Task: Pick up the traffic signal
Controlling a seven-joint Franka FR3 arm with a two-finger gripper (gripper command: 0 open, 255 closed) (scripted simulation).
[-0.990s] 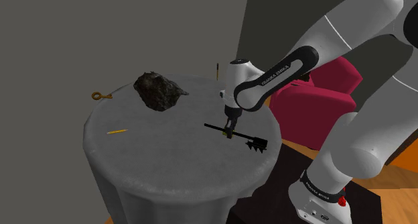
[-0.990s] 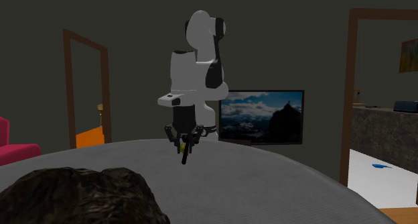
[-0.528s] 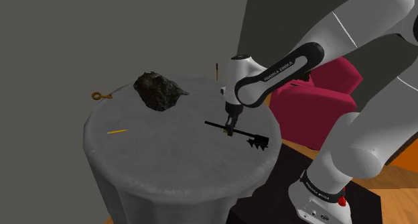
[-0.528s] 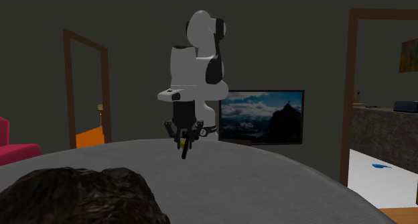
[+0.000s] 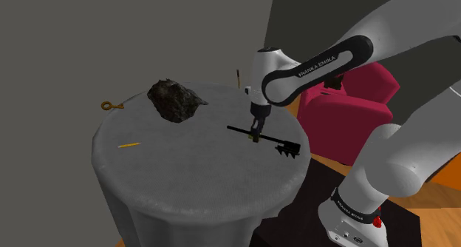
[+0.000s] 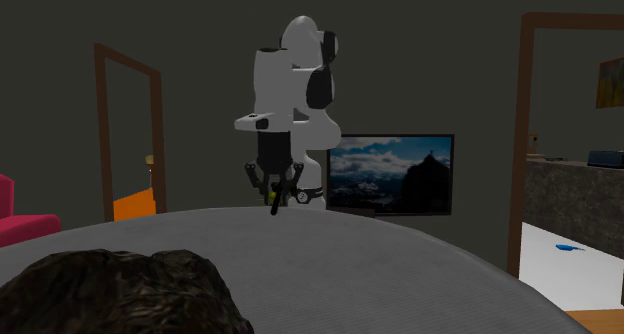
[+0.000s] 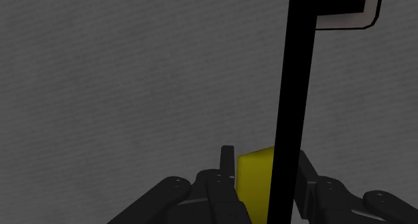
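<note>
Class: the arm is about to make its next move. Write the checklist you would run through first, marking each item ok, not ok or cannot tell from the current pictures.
1. End effector shut on the traffic signal: ok. In the wrist view the fingers clasp it.
2. Grip centred along the pole: not ok. More of it sticks out toward the shoulder view's right.
3. Traffic signal clear of the table: cannot tell.
4. Rock out of the way: ok. It sits apart, toward the shoulder view's left.
5. Yellow stick out of the way: ok. It lies near the table's far-left edge in the shoulder view.
</note>
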